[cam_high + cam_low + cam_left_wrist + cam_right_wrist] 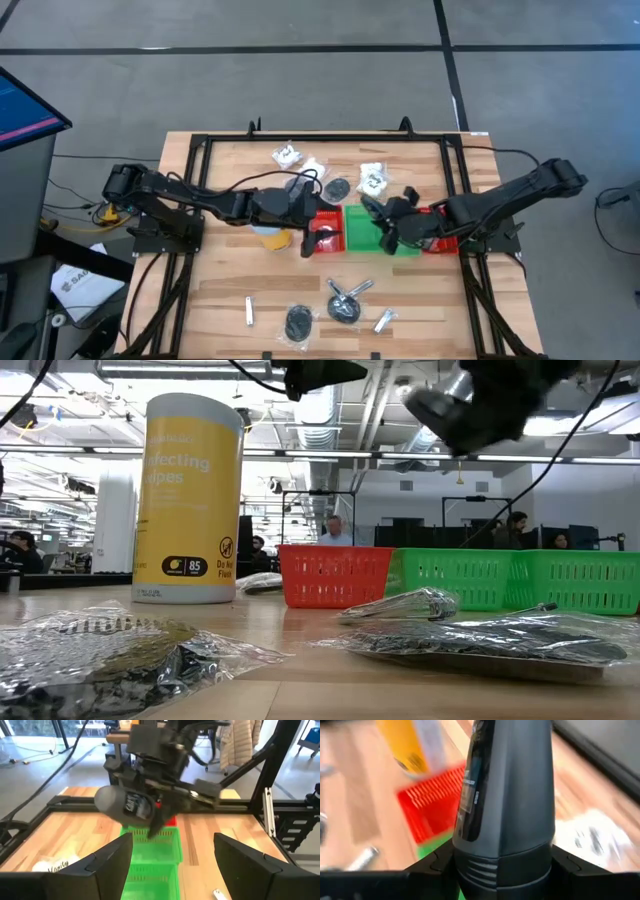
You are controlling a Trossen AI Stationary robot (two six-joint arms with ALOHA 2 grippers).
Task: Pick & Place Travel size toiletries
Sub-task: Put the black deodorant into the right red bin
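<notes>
Spanning mid-frame in the high view, both arms meet over the bins (358,229): the left gripper (322,232), fingers spread wide and empty, sits above the red one; the right gripper (386,231) is over the green, and it grips a dark bottle. Toiletries lie in two groups — packets (286,155) and a disc (337,187) toward the top, discs (300,320) and tubes (248,311) at lower centre. That upper disc lies just above the left gripper, so the left arm looks nearer for the next pick.
</notes>
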